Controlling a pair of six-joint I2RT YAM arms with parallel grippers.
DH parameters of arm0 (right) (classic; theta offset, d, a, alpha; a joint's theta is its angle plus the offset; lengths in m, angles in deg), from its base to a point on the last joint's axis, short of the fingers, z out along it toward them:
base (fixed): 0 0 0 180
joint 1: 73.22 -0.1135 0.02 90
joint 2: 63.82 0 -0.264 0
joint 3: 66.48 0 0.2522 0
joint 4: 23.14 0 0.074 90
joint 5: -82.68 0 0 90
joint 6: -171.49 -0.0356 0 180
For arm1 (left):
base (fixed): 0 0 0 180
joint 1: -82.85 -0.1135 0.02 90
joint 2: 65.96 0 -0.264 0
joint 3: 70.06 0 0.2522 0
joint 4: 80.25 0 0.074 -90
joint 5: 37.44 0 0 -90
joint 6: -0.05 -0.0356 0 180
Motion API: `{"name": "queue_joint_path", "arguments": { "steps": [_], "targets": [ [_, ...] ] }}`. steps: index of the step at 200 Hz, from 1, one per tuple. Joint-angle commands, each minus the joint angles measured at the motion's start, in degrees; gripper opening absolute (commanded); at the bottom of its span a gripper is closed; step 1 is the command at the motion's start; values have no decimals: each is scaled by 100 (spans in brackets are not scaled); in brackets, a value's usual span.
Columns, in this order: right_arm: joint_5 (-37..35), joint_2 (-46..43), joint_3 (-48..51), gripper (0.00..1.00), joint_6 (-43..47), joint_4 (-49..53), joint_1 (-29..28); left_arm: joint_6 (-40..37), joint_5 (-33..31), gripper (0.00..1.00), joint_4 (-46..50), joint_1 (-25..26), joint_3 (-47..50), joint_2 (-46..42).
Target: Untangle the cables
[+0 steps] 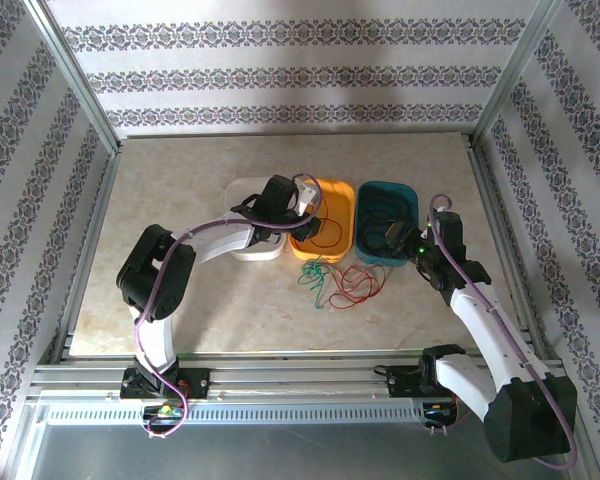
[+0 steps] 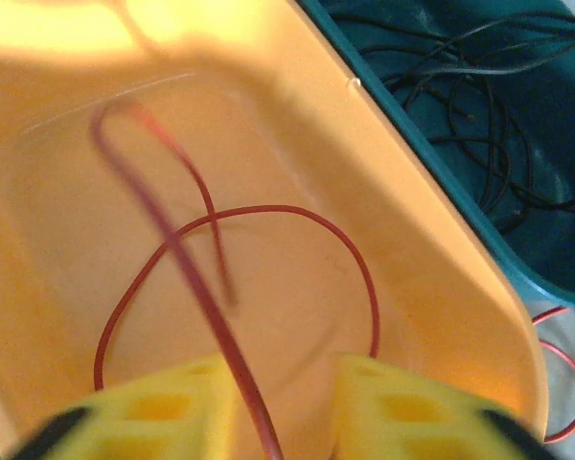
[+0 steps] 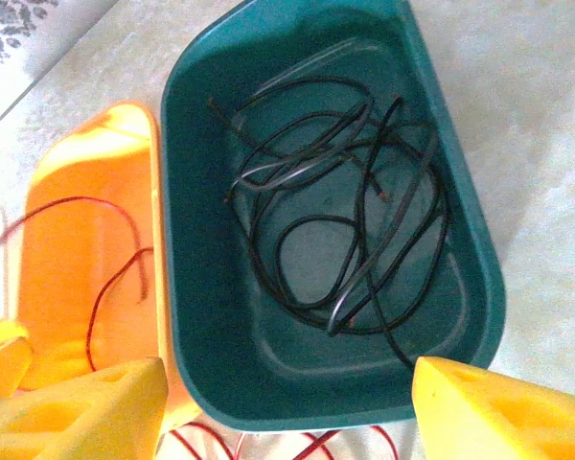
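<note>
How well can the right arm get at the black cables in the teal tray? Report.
Probably yes: the right gripper hangs open by the teal tray, and the black cables lie uncovered on its floor.

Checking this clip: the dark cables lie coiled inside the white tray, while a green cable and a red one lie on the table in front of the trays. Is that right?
Not quite. The dark cables lie coiled inside the teal tray, not the white one; the right wrist view shows this plainly. The rest holds: the green cable and the red cable lie on the table in front of the trays.
</note>
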Motion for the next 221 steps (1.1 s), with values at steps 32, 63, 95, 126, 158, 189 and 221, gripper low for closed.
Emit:
{"name": "queue_joint_path", "arguments": {
  "steps": [32,63,95,126,158,189,221],
  "targets": [
    [635,-226,372,68,264,321,-487,-143,144,64,-123,-34,-181,-552],
    [530,-228,657,67,163,440,-626,-545,218,64,3,219,-46,-941],
    [586,-18,921,65,158,397,-778,-1046,676,64,433,720,279,-1038],
    [534,302,960,61,159,227,-944,-1030,671,63,369,1136,675,-951],
    [234,620,796,60,99,217,-1057,-1125,381,61,398,1457,725,-765],
    [-543,835,650,59,-72,576,-1048,-1310,-77,59,566,1626,673,-626],
    [-830,945,617,59,-223,495,-1005,-1317,-296,58,496,1675,783,-581]
  ]
}}
